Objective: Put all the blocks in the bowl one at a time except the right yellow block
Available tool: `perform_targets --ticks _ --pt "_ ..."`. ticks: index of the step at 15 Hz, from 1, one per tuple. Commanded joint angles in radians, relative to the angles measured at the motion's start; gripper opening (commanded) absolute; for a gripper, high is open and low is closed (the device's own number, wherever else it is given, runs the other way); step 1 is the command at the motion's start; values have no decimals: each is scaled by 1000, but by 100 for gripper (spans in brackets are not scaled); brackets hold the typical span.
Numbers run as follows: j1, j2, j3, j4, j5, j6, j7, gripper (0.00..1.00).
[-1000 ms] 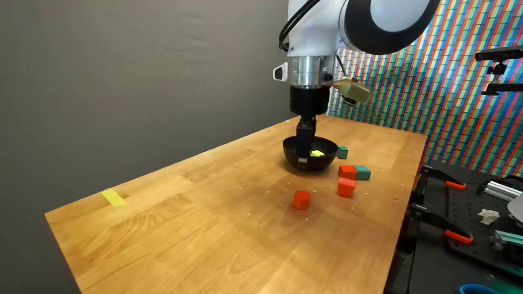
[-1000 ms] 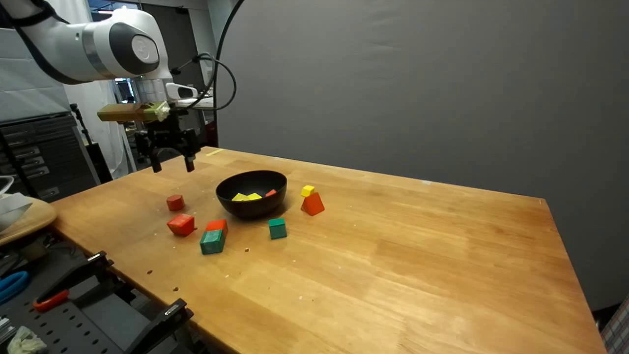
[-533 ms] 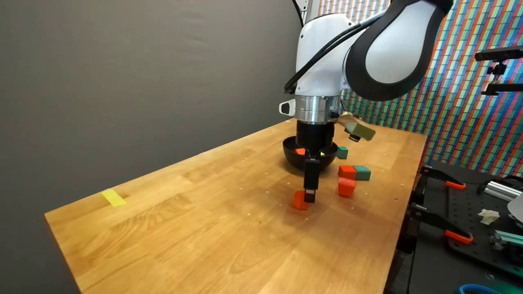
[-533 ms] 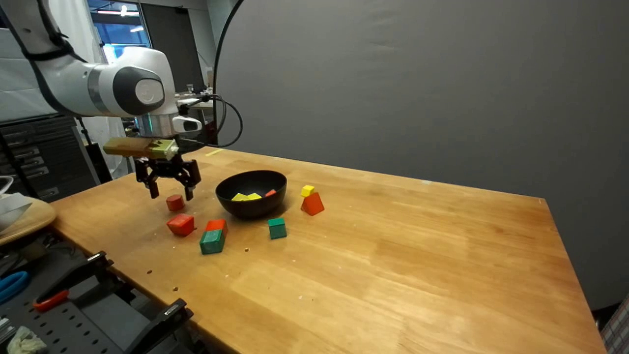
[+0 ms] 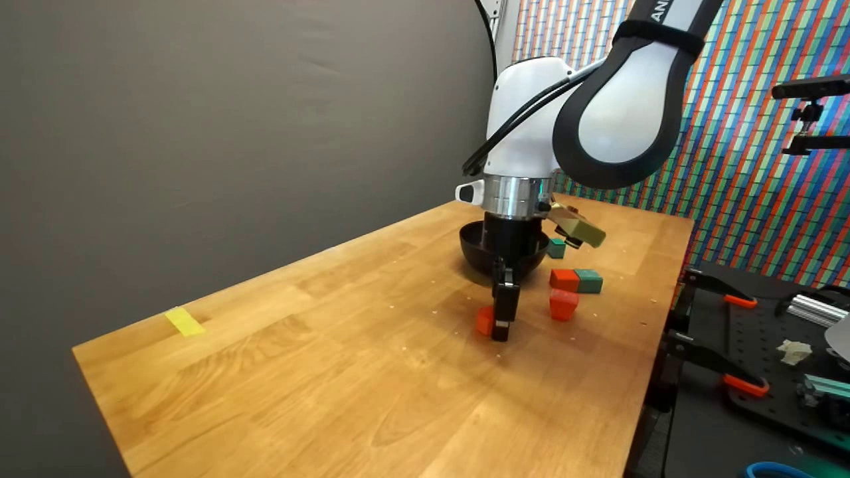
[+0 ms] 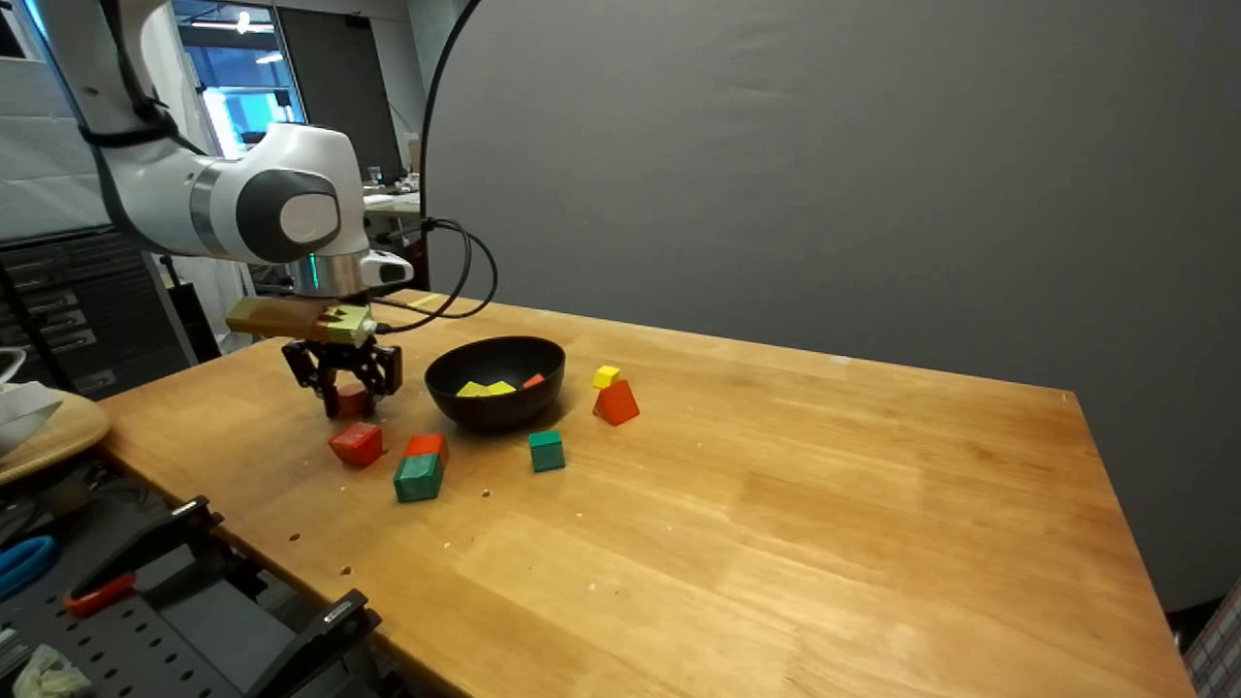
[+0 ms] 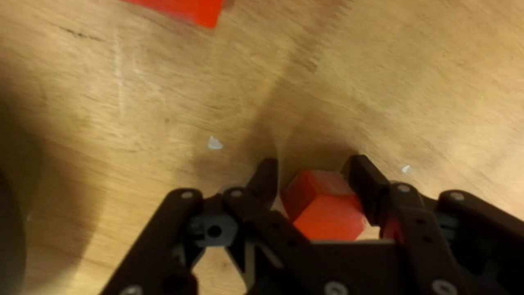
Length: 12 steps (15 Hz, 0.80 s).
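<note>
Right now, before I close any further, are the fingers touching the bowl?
Apart. An exterior view shows bare tabletop between the fingers and the bowl.

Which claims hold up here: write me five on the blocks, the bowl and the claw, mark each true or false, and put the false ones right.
1. The claw has a red hexagonal block between its jaws. True.
2. Yellow blocks lie inside the black bowl. True.
3. The claw hangs over the black bowl. False: it is down beside the bowl, at the red hexagonal block.
4. The yellow tape strip lies on the wooden table. True.
5. No green shows outside the black bowl. False: two green blocks stand on the wooden table.
</note>
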Motion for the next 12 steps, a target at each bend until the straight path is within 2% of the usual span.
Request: perform_targets --ticks 1,2,8,12 --pt "-19 -20 23 -18 0 23 -34 20" --pt "-19 -25 26 -18 1 22 -36 15" --pt "-7 -65 26 -35 -11 28 -36 16" --pt "6 -212 0 -100 -34 11 -7 16"
